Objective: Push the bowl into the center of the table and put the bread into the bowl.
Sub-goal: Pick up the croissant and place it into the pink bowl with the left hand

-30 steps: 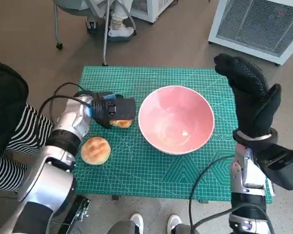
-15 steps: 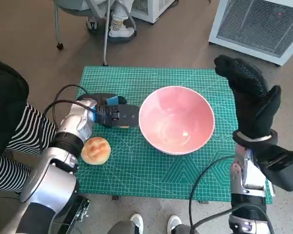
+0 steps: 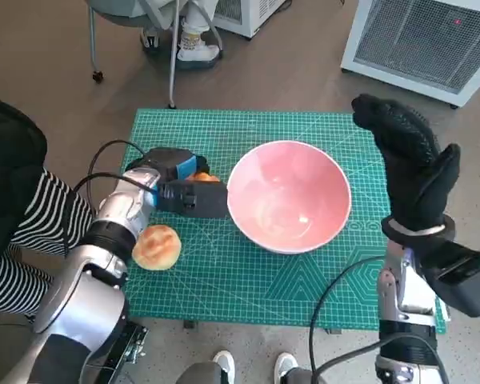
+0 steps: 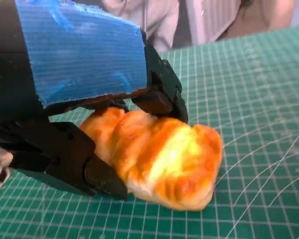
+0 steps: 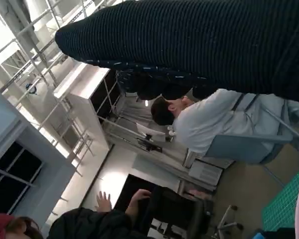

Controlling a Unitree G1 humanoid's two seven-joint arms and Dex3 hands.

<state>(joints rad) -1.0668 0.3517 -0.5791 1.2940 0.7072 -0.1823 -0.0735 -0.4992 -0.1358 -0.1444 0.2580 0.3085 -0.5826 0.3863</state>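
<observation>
A pink bowl (image 3: 289,194) stands near the middle of the green cutting mat (image 3: 224,272). Just left of its rim, my left hand (image 3: 184,188) grips a golden, croissant-like piece of bread (image 4: 164,162); in the head view only an orange sliver of that bread (image 3: 206,178) shows behind the hand. The left wrist view shows black fingers (image 4: 162,94) clamped over and under it, close above the mat. A round bun (image 3: 156,246) lies on the mat beside my left forearm. My right hand (image 3: 412,168) is raised upright to the right of the bowl, fingers bent, holding nothing.
A person in striped sleeves (image 3: 32,232) sits at the table's left. Chair legs and feet (image 3: 188,40) are beyond the far edge, a white cabinet (image 3: 432,40) at far right. Shoes (image 3: 224,364) show by the near edge. Seated people (image 5: 204,124) appear in the right wrist view.
My left hand has closed on the bread just beside the bowl's left rim. The bowl, bun and right hand have stayed put.
</observation>
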